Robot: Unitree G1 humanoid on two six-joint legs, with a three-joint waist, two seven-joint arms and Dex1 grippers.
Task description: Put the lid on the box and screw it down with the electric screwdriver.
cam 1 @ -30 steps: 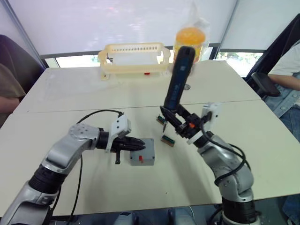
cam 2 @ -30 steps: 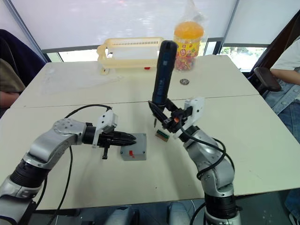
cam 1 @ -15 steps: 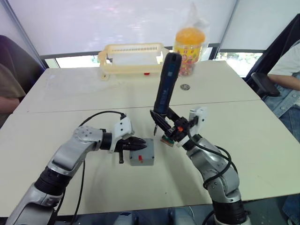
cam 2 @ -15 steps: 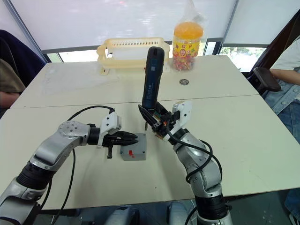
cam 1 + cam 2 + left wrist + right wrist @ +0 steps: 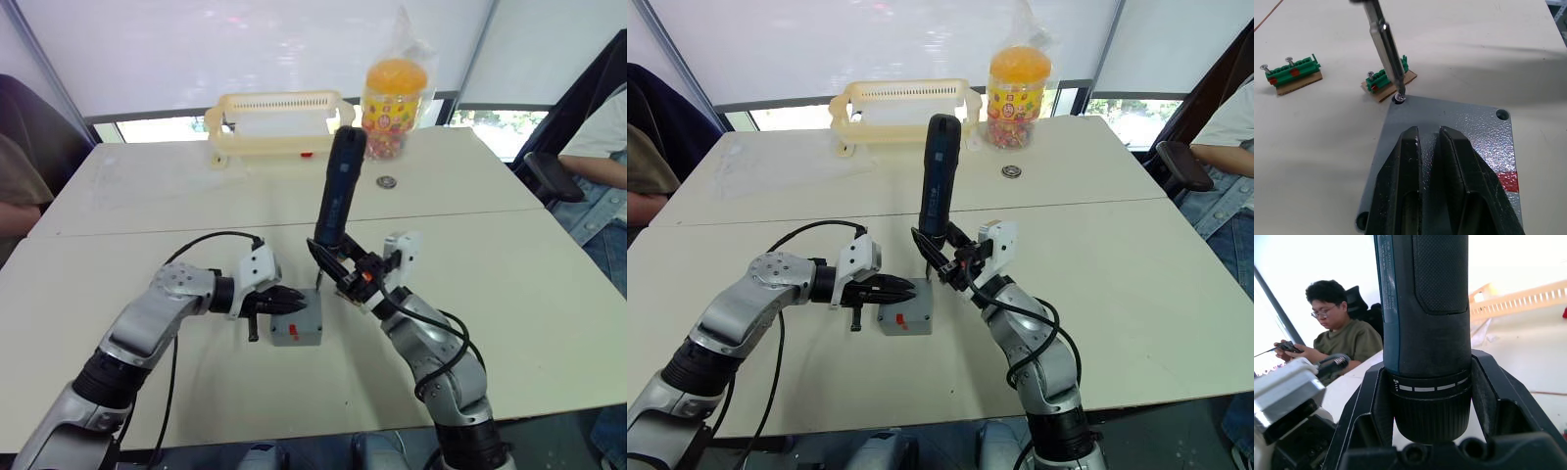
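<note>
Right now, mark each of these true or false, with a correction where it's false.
1. The lid already sits on the box. True.
2. The left tool holds the screwdriver. False: the right tool grips the screwdriver; the left presses on the lid.
3. The screwdriver's bit meets a corner screw hole of the lid. True.
4. The screwdriver lies flat on the table. False: it stands nearly upright.
5. Green screw holders lie beside the box. True.

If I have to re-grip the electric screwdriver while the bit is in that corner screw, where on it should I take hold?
Grip the electric screwdriver low on its thick black barrel, just above the collar, where the right gripper clamps it now. It stands nearly upright with its bit in the lid's corner hole, so coming from the side, fingers level, probably keeps it plumb.
</note>
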